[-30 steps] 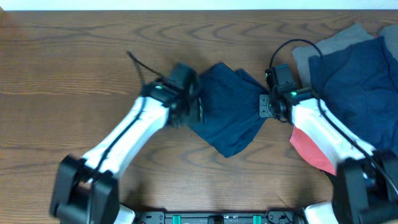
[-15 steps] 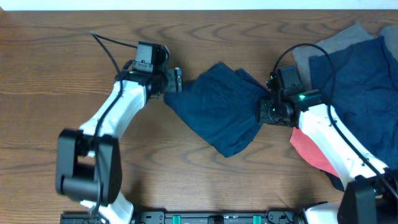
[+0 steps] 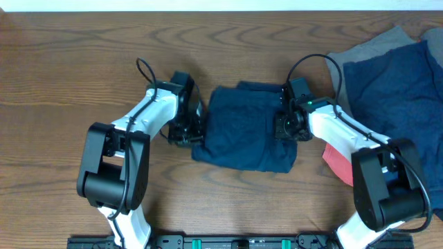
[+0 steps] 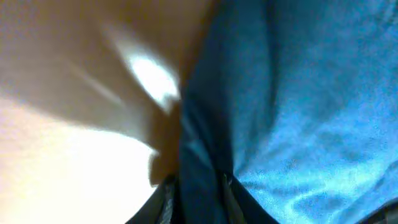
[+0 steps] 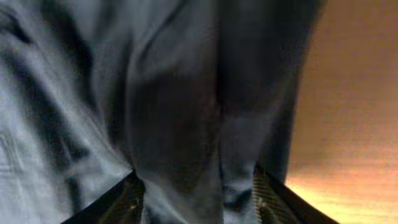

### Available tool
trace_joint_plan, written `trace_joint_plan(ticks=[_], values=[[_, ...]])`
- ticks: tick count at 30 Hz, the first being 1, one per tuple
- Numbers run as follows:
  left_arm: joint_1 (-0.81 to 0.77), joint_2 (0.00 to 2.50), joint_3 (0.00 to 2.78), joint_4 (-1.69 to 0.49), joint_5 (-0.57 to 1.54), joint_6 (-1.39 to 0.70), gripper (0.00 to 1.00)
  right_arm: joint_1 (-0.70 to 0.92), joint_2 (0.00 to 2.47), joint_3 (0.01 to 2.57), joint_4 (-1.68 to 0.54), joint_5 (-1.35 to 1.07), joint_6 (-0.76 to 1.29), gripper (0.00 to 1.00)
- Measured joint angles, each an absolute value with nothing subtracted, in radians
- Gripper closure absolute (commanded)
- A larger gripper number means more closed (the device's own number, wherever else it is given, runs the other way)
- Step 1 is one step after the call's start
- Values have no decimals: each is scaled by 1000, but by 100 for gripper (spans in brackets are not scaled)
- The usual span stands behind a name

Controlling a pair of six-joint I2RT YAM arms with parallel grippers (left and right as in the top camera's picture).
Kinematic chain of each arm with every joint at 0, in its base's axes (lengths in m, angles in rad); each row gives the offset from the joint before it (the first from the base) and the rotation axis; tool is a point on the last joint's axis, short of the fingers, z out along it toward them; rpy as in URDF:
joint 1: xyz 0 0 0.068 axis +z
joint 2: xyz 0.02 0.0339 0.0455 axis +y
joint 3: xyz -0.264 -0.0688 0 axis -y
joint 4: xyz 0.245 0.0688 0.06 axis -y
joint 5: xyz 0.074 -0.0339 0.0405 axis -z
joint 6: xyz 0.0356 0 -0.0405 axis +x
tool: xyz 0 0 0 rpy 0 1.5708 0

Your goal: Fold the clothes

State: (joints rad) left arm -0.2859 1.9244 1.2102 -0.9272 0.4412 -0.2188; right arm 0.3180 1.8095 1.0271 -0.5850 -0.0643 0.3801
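While L hand (image 3: pixel 196 128) pinches an edge and R hand (image 3: pixel 280 126) is half open at the opposite edge of the navy shorts (image 3: pixel 242 135) lying mid the surface (image 3: pixel 69 83), fold looks underway; next needs edges laid flat w/o bunching before release.

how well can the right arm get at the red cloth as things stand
Probably not yet: the right gripper is half open at the shorts' edge, and the red cloth lies partly under that arm's own link.
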Motion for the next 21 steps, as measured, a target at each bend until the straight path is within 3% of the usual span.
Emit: trace_joint_plan(ticks=[6,7,8,14,21], values=[[-310,1921,1210,-940,472,-230,63,291,1818,1031,-557,-36,363,42],[-303,1914,1210,-915,472,-229,47,288,1818,1032,-560,-33,359,41],[-296,1907,1211,-886,474,-226,2,284,1818,1033,-564,-31,358,41],[-245,1838,1214,-660,476,-235,2,277,1819,1035,-582,-24,355,41],[-255,1854,1215,-540,477,-235,2,277,1819,1036,-584,-23,355,40]])
